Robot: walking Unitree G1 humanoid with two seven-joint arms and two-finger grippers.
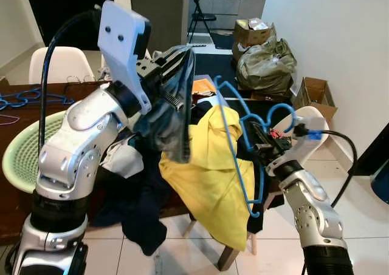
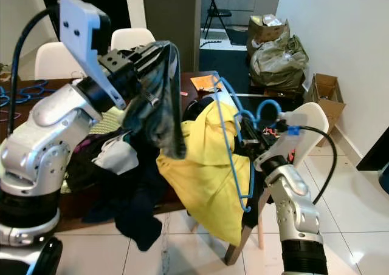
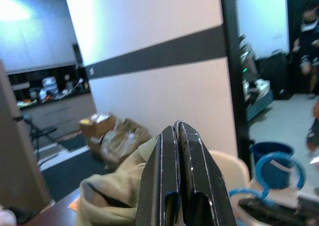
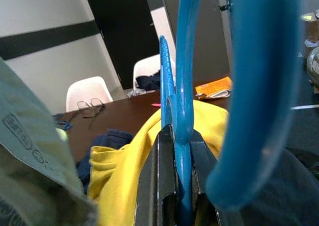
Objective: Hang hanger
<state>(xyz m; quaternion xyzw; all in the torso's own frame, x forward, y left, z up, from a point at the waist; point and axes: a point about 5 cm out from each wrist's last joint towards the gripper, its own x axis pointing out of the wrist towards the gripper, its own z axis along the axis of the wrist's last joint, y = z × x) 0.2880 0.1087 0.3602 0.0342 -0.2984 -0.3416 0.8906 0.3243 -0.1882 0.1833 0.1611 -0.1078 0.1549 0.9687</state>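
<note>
My right gripper is shut on a blue plastic hanger, held upright at the right; the right wrist view shows its fingers clamped on the hanger's bar. A yellow shirt lies draped against the hanger and over the edge of the table. Raised at the upper middle, my left gripper is shut on a dark grey-green garment that hangs down from it. In the left wrist view its fingers are pressed together with the cloth bunched below.
A pile of dark clothes spills off the brown table. A green laundry basket and more blue hangers sit at the left. Boxes and bags stand by the right wall. A person stands far off.
</note>
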